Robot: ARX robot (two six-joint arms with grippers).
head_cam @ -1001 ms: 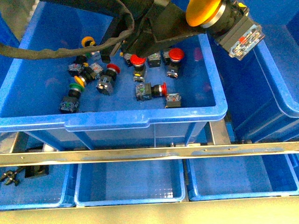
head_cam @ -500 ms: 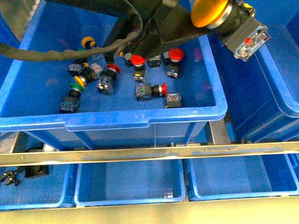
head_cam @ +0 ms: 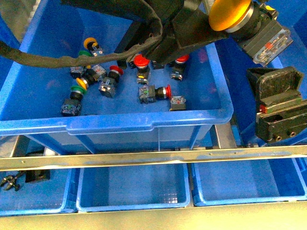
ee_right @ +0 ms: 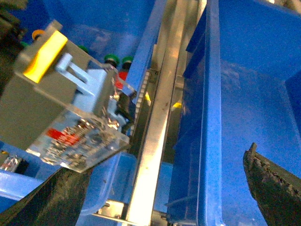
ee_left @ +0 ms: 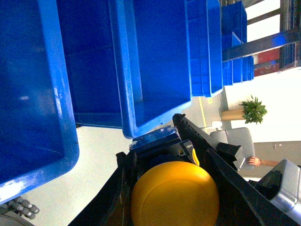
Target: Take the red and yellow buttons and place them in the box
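Item: one yellow button point(head_cam: 229, 13), clamped at the cap in your left gripper point(ee_left: 164, 160), long axis slanting body-end toward the box point(head_cam: 297, 52) just to its right, where your right gripper point(head_cam: 282, 109) hangs empty, jaws apart.

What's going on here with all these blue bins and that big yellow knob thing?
A two-armed robot is sorting push-button switches. Its left gripper is clamped on a yellow button, held up in the air above the right edge of the source bin, beside the big blue box where it belongs. The right gripper hangs open and empty over that box. Several red buttons and green-capped switches lie in the source bin.
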